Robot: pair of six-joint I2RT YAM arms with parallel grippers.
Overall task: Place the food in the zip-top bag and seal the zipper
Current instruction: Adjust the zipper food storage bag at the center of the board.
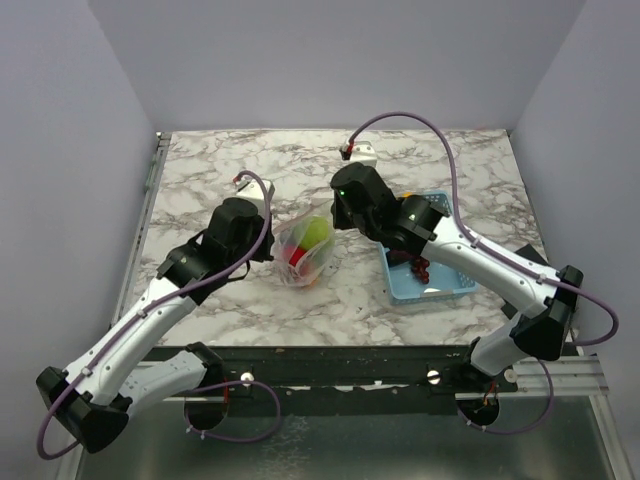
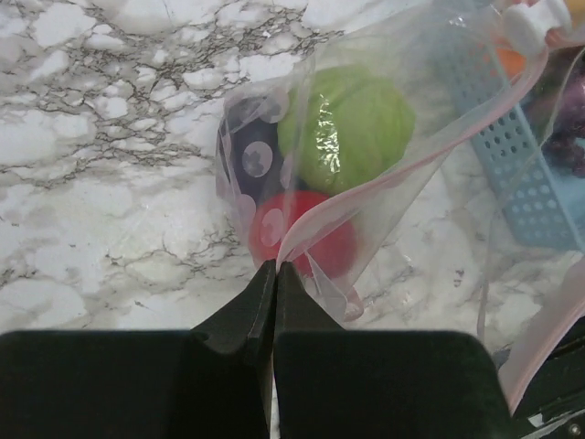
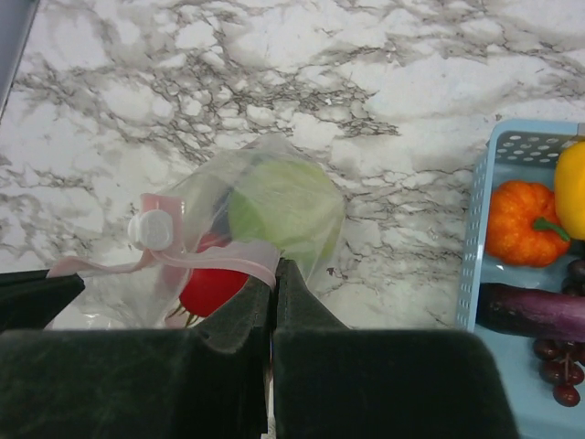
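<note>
The clear zip-top bag [image 1: 303, 262] stands at the table's middle, held between both grippers. Inside it are a green piece [image 1: 318, 233], a red piece [image 1: 297, 255] and a dark dotted piece [image 2: 251, 151]. My left gripper [image 2: 276, 267] is shut on the bag's left mouth edge. My right gripper [image 3: 273, 273] is shut on the pink zipper strip [image 3: 219, 259] at the right end. The white slider [image 3: 151, 229] sits on the strip between the grippers. More food lies in the basket: an orange pumpkin [image 3: 521, 219], a yellow piece [image 3: 571, 187], an eggplant [image 3: 530, 311] and grapes [image 3: 558, 361].
The light-blue basket [image 1: 392, 283] stands right of the bag, under my right arm, and shows in the right wrist view [image 3: 475, 238]. Marble tabletop [image 1: 230, 170] lies behind and left of the bag. Walls enclose the table on three sides.
</note>
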